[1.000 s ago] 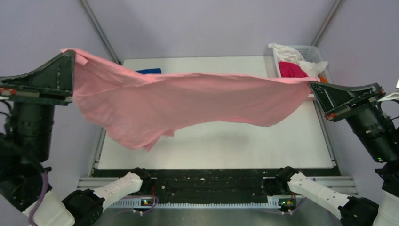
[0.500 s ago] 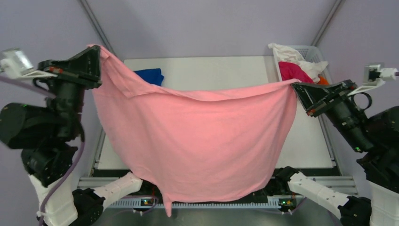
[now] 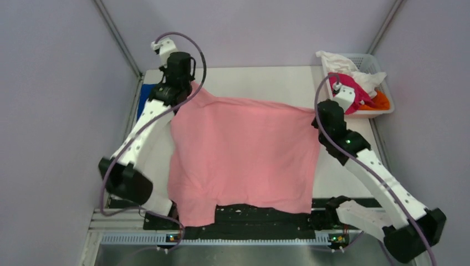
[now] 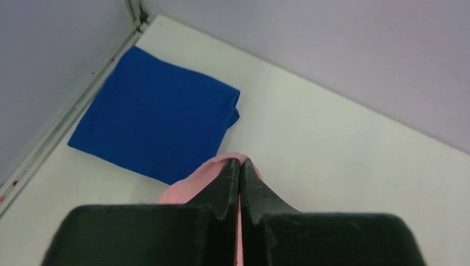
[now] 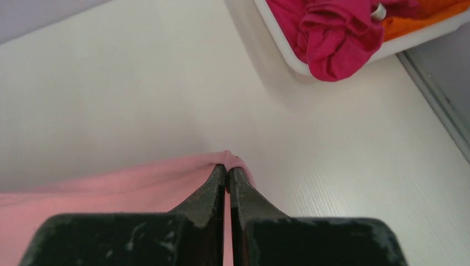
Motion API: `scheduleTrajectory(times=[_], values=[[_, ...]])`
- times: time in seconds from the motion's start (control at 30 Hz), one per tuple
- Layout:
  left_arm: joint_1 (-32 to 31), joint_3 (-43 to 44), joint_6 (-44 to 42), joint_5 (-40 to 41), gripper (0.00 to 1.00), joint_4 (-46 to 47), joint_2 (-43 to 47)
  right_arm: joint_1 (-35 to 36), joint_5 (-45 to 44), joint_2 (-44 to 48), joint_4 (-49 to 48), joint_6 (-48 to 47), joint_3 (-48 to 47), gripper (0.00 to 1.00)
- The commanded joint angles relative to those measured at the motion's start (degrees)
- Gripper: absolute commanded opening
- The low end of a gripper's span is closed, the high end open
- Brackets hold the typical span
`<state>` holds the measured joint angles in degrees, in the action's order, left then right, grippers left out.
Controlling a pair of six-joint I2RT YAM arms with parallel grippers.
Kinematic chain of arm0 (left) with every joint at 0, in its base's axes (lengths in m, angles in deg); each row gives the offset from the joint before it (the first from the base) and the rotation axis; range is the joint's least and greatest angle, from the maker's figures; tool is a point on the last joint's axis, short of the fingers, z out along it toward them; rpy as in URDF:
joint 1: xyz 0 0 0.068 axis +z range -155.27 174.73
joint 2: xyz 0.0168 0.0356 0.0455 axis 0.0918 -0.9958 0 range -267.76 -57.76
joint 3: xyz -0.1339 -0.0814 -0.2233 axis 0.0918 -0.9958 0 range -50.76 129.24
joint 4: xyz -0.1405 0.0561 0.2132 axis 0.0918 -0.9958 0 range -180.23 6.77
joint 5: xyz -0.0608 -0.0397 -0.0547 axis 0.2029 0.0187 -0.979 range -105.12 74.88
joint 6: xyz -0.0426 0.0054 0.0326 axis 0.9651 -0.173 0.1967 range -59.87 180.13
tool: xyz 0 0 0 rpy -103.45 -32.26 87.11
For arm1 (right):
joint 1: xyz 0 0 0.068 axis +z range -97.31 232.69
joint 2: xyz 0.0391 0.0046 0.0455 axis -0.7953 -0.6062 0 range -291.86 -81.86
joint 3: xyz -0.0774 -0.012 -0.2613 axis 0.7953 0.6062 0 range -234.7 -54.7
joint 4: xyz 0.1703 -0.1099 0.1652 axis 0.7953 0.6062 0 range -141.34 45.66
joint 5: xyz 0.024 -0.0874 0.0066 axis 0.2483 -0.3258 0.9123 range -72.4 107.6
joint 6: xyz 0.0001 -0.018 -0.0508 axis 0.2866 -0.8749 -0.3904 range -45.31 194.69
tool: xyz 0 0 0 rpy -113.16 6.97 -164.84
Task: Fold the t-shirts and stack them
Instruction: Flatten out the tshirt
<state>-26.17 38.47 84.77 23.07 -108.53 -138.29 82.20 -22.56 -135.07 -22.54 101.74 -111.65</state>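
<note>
The light pink t-shirt (image 3: 244, 152) is held spread in the air over the table, its near edge hanging over the front rail. My left gripper (image 3: 187, 87) is shut on its far left corner (image 4: 219, 166), well above the table. My right gripper (image 3: 317, 112) is shut on its far right corner (image 5: 221, 160). A folded royal blue t-shirt (image 4: 155, 116) lies at the far left, just beyond the left gripper; in the top view only a sliver (image 3: 143, 97) shows behind the arm. Magenta (image 3: 349, 88), white (image 3: 343, 62) and orange (image 3: 380, 101) shirts sit in the basket.
The white slotted basket (image 3: 382, 111) stands at the far right corner; its rim (image 5: 282, 47) shows in the right wrist view. The white table (image 3: 255, 80) is bounded by a metal rail on the left (image 4: 61, 130) and purple walls around.
Both arms swung forward and down from holding the pink shirt stretched in the air. The shirt is still coming down over the table, its held corners at the far side.
</note>
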Motion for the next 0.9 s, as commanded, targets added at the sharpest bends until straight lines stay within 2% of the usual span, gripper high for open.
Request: scheduleTrajectory(times=[0.0, 0.23, 0.4, 0.5, 0.53, 0.57, 0.63, 0.7, 0.77, 0.87], values=[[4.22, 5.93, 4.16, -7.78, 0.00, 1.13, -16.68, -9.65, 10.48, -8.39, -18.67, -1.16, 6.06, 0.00], [7.39, 21.31, 3.46, -17.31, 0.01, 3.64, -37.28, -17.39, 20.85, -28.19, -31.64, -1.78, 2.57, 0.00], [9.17, 31.57, 4.98, -20.54, 0.12, 5.25, -49.01, -21.68, 25.50, -42.27, -35.01, -2.51, -5.68, 0.00], [9.75, 36.68, 6.74, -22.96, 0.27, 6.20, -54.67, -23.04, 26.03, -50.18, -33.56, -3.59, -12.04, 0.02], [9.94, 38.63, 7.34, -24.15, 0.38, 6.07, -56.20, -23.24, 25.82, -51.94, -32.66, -4.23, -14.45, 0.16], [10.14, 40.59, 7.80, -25.16, 0.53, 6.10, -57.46, -23.38, 25.57, -53.47, -31.38, -4.80, -16.77, 0.37], [10.47, 42.01, 8.69, -26.80, 0.78, 6.14, -58.45, -23.37, 25.70, -55.27, -27.58, -5.74, -21.63, 0.57], [10.53, 41.82, 9.24, -28.26, 0.86, 5.76, -57.30, -23.37, 28.01, -54.92, -25.72, -6.04, -23.03, 0.73], [10.54, 39.91, 9.81, -30.25, 0.88, 4.82, -54.70, -23.30, 31.60, -52.98, -25.79, -6.03, -21.75, 0.93], [10.49, 31.53, 11.74, -35.11, 0.89, 4.52, -48.72, -22.80, 34.71, -48.86, -25.93, -4.84, -17.37, 0.97]])
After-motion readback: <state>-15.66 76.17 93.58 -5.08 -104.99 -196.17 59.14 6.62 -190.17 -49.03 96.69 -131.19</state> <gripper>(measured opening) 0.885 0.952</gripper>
